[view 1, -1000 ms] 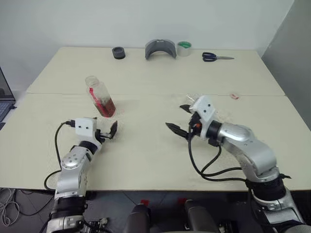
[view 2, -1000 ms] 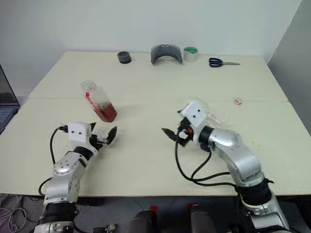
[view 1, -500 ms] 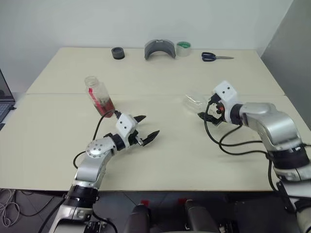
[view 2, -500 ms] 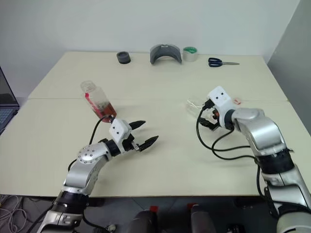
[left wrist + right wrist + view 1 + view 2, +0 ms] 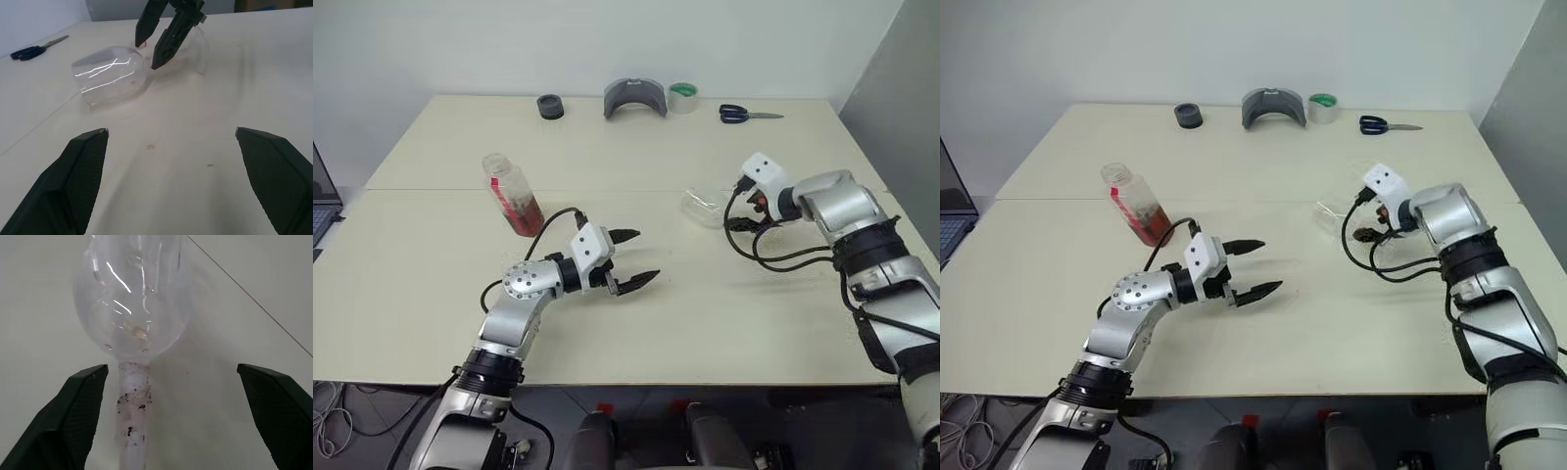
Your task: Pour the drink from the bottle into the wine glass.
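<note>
Right wrist view: wine glass [image 5: 132, 308] lies on side on table [image 5: 705, 323], toward right edge, stem between spread right gripper [image 5: 741, 217] fingers, untouched. Left gripper [image 5: 634, 258] spread, empty, mid-table. Bottle [image 5: 513, 195] upright toward left edge.

A: Where's the bottle [image 5: 512, 193]?
B: Standing on the table [image 5: 636, 304], left side. Left hand [image 5: 631, 258] is just in front of it, to its right.
A: And the wine glass [image 5: 705, 207]?
B: Lying on its side, right of centre, right hand [image 5: 741, 221] at its stem. Scissors [image 5: 749, 115] sit along the back edge.
</note>
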`<action>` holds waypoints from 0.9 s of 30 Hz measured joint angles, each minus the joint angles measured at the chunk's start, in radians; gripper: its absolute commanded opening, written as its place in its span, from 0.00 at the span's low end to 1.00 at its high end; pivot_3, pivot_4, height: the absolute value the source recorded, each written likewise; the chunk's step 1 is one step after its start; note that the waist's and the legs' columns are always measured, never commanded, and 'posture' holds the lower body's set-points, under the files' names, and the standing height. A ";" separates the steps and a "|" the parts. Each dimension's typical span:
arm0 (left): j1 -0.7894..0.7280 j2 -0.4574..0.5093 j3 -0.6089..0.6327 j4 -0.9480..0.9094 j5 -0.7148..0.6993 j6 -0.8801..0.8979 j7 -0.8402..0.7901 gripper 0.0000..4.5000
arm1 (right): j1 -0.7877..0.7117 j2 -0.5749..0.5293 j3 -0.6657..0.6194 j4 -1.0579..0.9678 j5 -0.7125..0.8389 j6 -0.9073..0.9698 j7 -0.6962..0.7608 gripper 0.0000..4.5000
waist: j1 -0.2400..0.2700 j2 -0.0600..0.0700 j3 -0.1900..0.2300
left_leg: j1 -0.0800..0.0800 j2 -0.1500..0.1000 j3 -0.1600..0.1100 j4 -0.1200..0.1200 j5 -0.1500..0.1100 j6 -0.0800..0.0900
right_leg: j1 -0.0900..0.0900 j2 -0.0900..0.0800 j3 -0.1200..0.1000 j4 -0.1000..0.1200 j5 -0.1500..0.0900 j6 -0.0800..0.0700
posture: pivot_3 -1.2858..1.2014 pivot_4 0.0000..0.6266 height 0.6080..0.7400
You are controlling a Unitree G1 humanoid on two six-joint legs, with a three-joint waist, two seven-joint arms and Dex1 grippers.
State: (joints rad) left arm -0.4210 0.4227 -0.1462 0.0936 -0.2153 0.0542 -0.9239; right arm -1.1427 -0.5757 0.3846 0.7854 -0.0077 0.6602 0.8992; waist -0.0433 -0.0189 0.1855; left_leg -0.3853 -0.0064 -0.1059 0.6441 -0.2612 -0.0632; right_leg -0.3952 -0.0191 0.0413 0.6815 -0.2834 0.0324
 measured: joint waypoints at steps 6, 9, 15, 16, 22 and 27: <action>0.001 -0.007 0.000 0.023 0.003 -0.001 0.014 1.00 | -0.075 0.042 0.004 0.190 -0.063 -0.071 0.069 0.39 | 0.000 0.000 0.000 | 0.000 0.000 0.000 0.000 0.000 0.000 | -0.001 0.000 0.000 0.000 0.000 0.000 | 0.52 0.24 1.00; 0.002 -0.008 0.000 0.024 0.003 -0.003 0.019 1.00 | -0.092 0.060 0.001 0.248 -0.090 -0.094 0.078 0.15 | -0.001 0.000 0.000 | 0.000 0.000 0.000 0.000 0.000 0.000 | -0.001 0.000 0.000 0.001 0.000 0.000 | 0.52 0.24 1.00; 0.005 -0.013 0.000 0.030 0.005 -0.013 0.020 1.00 | -0.120 0.076 -0.014 0.306 -0.110 -0.107 0.098 0.04 | -0.004 0.001 0.000 | 0.000 0.000 0.000 0.000 0.000 0.000 | -0.001 0.000 0.000 0.001 0.000 0.000 | 0.52 0.24 1.00; 0.005 -0.013 0.000 0.030 0.006 -0.015 0.020 1.00 | -0.123 0.077 -0.018 0.312 -0.110 -0.107 0.102 0.04 | -0.005 0.001 0.000 | 0.000 0.000 0.000 0.000 0.000 0.000 | -0.001 0.000 0.000 0.001 0.000 0.000 | 0.52 0.24 1.00; 0.005 -0.015 0.000 0.034 0.011 -0.014 0.020 1.00 | -0.153 0.105 -0.164 0.347 -0.046 -0.058 0.058 0.04 | -0.008 0.002 0.001 | -0.001 0.000 0.000 0.000 0.000 0.000 | -0.002 0.000 0.001 0.001 0.000 0.000 | 0.52 0.24 1.00; 0.004 -0.019 0.035 0.028 -0.047 0.085 0.025 1.00 | -0.156 0.156 -0.353 0.283 0.062 -0.083 -0.099 0.04 | -0.012 0.002 0.001 | -0.001 0.000 0.000 0.000 0.000 0.000 | -0.003 0.000 0.000 0.002 0.000 0.000 | 0.52 0.24 1.00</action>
State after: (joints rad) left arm -0.4165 0.4040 -0.1109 0.1215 -0.2625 0.1389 -0.8987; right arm -1.2989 -0.4199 0.0319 1.0683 0.0540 0.5770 0.7998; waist -0.0552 -0.0168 0.1867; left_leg -0.3867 -0.0061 -0.1060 0.6437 -0.2611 -0.0633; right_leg -0.3977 -0.0192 0.0417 0.6836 -0.2831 0.0319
